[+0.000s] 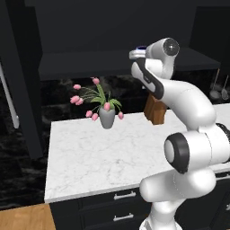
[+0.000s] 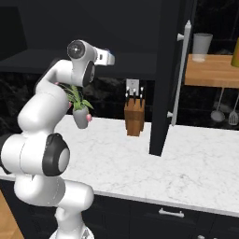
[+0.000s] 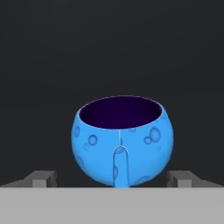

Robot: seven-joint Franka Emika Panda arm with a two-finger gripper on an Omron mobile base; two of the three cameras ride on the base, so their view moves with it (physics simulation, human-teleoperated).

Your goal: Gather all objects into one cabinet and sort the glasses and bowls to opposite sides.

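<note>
A small bright blue mug (image 3: 122,140) with a dark blue inside sits upright in my gripper (image 3: 119,151). One finger (image 3: 119,164) is on each side of it, so the gripper is shut on it. The hand (image 1: 137,53) is raised high in front of a dark wall shelf (image 1: 90,67), with a sliver of the mug (image 1: 141,47) showing above it. To the right stands the black cabinet's open door (image 2: 163,84) with its white bar handle (image 2: 183,70). Beyond the door, a grey cup (image 2: 202,46) stands on a wooden shelf (image 2: 212,72). The red-brown bowl is out of view.
On the white marble counter (image 1: 90,152) stand a grey vase of pink tulips (image 1: 107,117) and a wooden knife block (image 2: 134,116). Ladles (image 2: 224,109) hang at the right under the wooden shelf. Drawers with silver handles (image 1: 124,195) run below the counter. Another white bar handle (image 1: 9,99) is at far left.
</note>
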